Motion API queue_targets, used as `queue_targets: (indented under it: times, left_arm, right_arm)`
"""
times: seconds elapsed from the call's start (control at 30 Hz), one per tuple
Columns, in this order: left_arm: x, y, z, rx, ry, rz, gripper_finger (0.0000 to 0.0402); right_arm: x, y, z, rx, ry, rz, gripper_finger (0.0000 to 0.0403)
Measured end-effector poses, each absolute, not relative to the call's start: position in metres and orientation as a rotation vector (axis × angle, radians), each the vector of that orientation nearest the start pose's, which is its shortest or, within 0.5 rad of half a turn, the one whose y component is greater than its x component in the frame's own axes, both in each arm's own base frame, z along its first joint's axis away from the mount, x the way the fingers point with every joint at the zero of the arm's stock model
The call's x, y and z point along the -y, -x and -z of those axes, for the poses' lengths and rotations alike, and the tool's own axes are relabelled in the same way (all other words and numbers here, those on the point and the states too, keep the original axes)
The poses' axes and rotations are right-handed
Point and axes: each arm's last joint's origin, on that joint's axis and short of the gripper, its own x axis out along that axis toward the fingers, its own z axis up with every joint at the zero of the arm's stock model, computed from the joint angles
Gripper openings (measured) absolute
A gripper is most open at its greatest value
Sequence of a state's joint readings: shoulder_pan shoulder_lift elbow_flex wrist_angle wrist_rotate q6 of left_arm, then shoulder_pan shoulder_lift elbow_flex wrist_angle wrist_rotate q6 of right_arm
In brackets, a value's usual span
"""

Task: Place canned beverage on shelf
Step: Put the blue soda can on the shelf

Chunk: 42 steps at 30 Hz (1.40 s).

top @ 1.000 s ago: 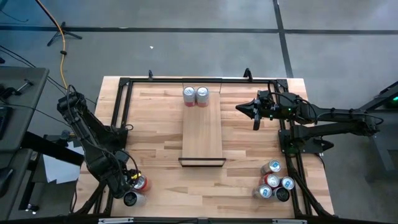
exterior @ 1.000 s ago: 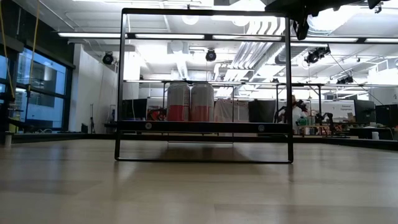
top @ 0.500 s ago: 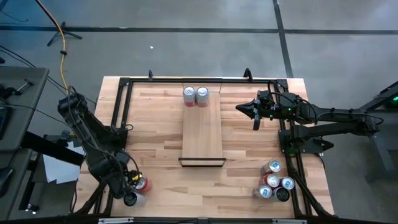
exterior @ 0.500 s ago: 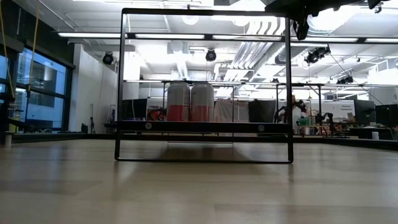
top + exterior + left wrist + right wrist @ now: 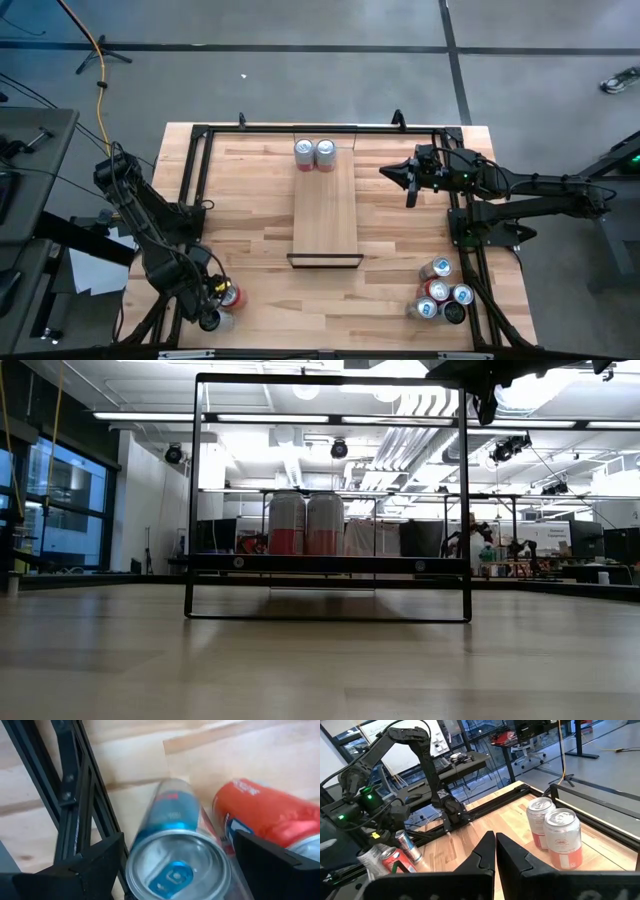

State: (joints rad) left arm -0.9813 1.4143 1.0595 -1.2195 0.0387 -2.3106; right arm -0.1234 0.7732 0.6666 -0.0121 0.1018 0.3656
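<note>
The left hand (image 5: 211, 318) stood spread around a blue can (image 5: 172, 855) at the table's (image 5: 250, 250) seven o'clock. The right hand (image 5: 384, 174) hovered pinched together at two o'clock; two cans (image 5: 315, 153) stood on the shelf (image 5: 325, 215).

The butcher-block surface (image 5: 250, 190) carries a black metal frame (image 5: 196, 160) around its edges and the shelf (image 5: 325, 215), a long narrow plank lying down the middle with its thin black frame at the near end. Two upright cans (image 5: 314, 153) stand side by side, touching, on the shelf's far end. A cluster of cans (image 5: 441, 293) sits at the surface's near right corner, and three cans (image 5: 220, 306) stand at the near left corner.
</note>
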Motion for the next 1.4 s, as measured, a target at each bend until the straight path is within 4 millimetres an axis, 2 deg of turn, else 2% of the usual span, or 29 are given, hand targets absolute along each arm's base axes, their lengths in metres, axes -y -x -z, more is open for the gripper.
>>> queue_targets:
  times: [0.57, 0.8, 1.17, 1.3, 1.4]
  left_arm:
    - [0.191, -0.124, -0.238, -1.376, 1.014, -1.050, 0.0337]
    - [0.193, -0.123, -0.219, -1.419, 1.058, -1.027, 0.0337]
    - [0.191, -0.125, -0.217, -1.395, 1.060, -1.036, 0.0336]
    - [0.189, -0.124, -0.217, -1.393, 1.042, -1.055, 0.0318]
    - [0.187, -0.123, -0.217, -1.388, 1.033, -1.076, 0.0284]
  right_arm:
    - [0.025, -0.175, -0.310, -0.076, -0.365, 0.245, 0.0000]
    - [0.025, -0.175, -0.310, -0.082, -0.365, 0.246, 0.0000]
    - [0.025, -0.175, -0.309, -0.084, -0.365, 0.247, 0.0000]
    - [0.025, -0.175, -0.309, -0.084, -0.365, 0.247, 0.0000]
    - [0.025, -0.175, -0.309, -0.084, -0.365, 0.247, 0.0000]
